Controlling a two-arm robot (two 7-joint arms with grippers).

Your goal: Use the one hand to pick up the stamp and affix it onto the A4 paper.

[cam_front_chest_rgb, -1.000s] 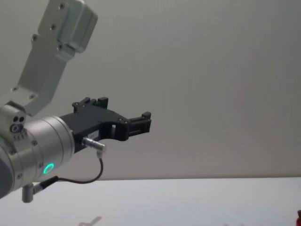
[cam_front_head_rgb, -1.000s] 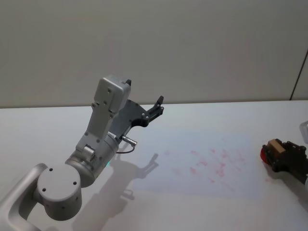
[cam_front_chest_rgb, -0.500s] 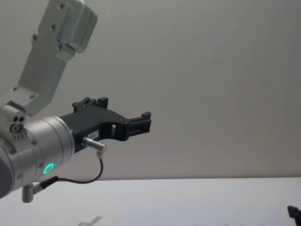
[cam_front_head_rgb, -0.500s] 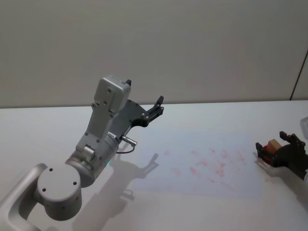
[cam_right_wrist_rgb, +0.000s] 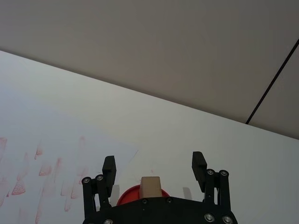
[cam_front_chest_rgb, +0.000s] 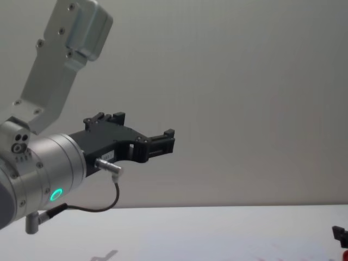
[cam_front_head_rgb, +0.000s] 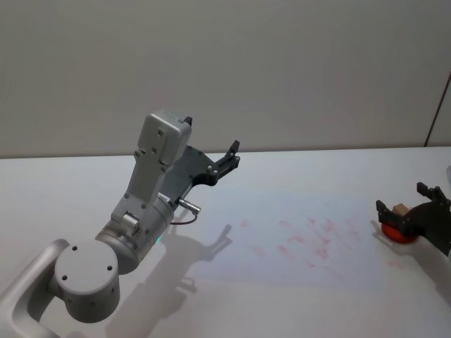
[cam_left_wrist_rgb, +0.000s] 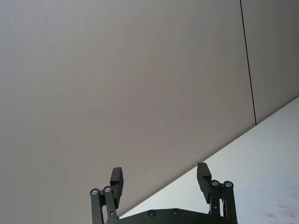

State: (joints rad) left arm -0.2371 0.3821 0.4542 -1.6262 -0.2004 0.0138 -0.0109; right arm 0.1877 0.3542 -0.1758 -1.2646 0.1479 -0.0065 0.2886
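Note:
The stamp (cam_front_head_rgb: 393, 233) stands on its red part with the tan end up, at the right edge of the A4 paper (cam_front_head_rgb: 296, 236), which carries several red prints. My right gripper (cam_front_head_rgb: 403, 200) is open, its fingers spread on either side of the stamp without gripping it. In the right wrist view the stamp (cam_right_wrist_rgb: 150, 185) sits low between the two fingers of the right gripper (cam_right_wrist_rgb: 154, 164). The chest view catches a finger of the right gripper (cam_front_chest_rgb: 340, 235) at its right edge. My left gripper (cam_front_head_rgb: 229, 156) is held high over the table's left side, open and empty, as the left wrist view (cam_left_wrist_rgb: 160, 173) also shows.
The white table (cam_front_head_rgb: 296, 172) stretches back to a plain grey wall. The raised left arm (cam_front_head_rgb: 151, 190) stands over the table's left half and throws a shadow onto the paper's left edge.
The right gripper, shut on the stamp a second ago, has opened and let it go. The stamp now stands on the table, and the gripper has drawn back a little. The left arm is still.

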